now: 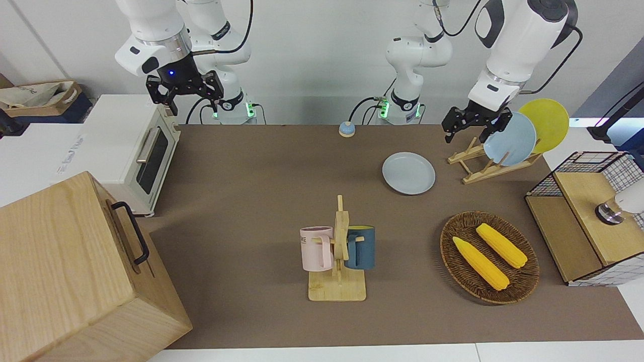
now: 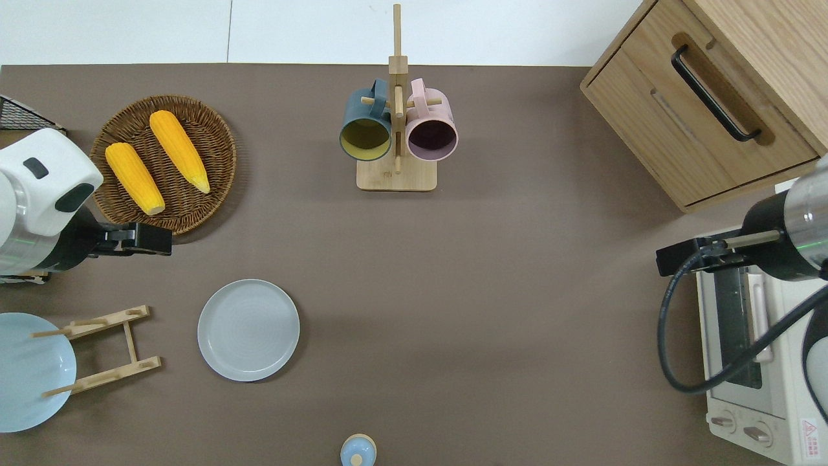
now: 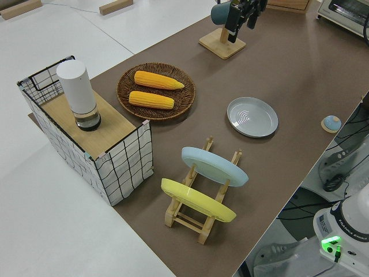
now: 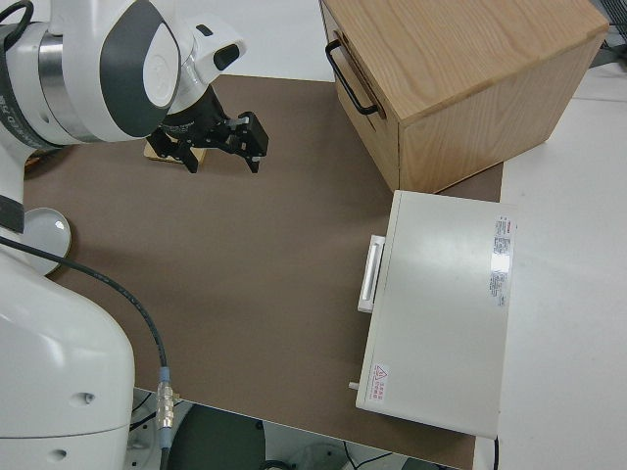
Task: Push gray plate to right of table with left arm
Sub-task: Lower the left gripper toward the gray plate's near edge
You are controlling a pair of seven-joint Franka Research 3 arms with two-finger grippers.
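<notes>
- Pale bluish-gray, the gray plate (image 1: 408,173) lies flat on the brown table (image 1: 251,201) in the front view, toward the left arm's end. The left gripper (image 1: 470,128) hangs in the air, jaws spread and holding nothing, beside a wooden plate rack (image 1: 483,163) that carries a blue plate (image 1: 510,139) and a yellow plate (image 1: 546,123). The right gripper (image 1: 185,98), also spread and holding nothing, is parked.
- Overhead view: the gray plate (image 2: 248,329) sits bare and apart from the left gripper (image 2: 152,239), which is over the table between the plate and a wicker basket (image 2: 213,139) holding two corn cobs (image 2: 155,158). The plate is nearer to the robots than the basket and lies just beside the rack (image 2: 103,349). A mug stand (image 2: 396,129) is farther from the robots.
- Left side view: the gray plate (image 3: 252,116) rests flat between the basket (image 3: 124,89) and a small blue knob (image 3: 331,123); the left gripper (image 3: 242,14) shows near the top edge.
- Right side view: the right gripper (image 4: 220,147) shows parted fingers; a white oven (image 4: 441,304) and a wooden cabinet (image 4: 460,78) stand at that end.
</notes>
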